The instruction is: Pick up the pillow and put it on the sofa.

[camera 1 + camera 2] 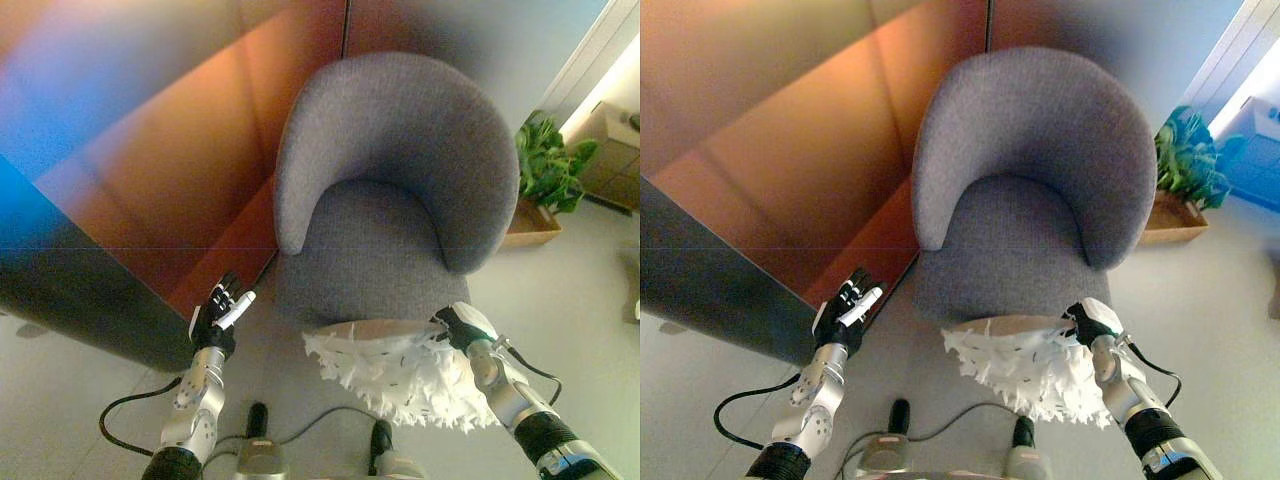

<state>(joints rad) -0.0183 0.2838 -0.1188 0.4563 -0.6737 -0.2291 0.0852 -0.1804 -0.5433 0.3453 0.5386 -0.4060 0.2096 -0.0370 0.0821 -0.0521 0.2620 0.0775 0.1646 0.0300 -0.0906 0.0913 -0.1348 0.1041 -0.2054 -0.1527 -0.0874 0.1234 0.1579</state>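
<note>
Right hand [462, 326]: enters from 5 o'clock and is clenched on the right-hand edge of the pillow; the fingers curl over the rim.
Pillow [400, 365]: white and shaggy with a fringed underside, held off the floor and hanging down and to the left from the grip. Its upper edge lies just at the front lip of the seat, at 6 o'clock from the seat centre; whether it touches the lip cannot be told.
Left hand [222, 315]: at 8 o'clock of the seat, well apart from the pillow, fingers straight and released, holding nothing.
Sofa [395, 180]: a grey upholstered tub chair with a curved back, directly ahead at 12 o'clock of the hands; the seat is bare.
Progress: the pick-up appears done, since the pillow is lifted and carried to the seat front. The placing is left: the pillow must be raised over the lip, moved toward 12 o'clock onto the cushion, and let go.
Surroundings: a reddish-brown wall panel [180, 150] runs along 9 to 11 o'clock beside the chair; a potted plant [548, 165] in a wooden box stands at 2 o'clock, apart from the chair.
Obstructions: nothing lies on the seat. The front lip is judged the only obstacle, as the hanging fringe could catch on it.
</note>
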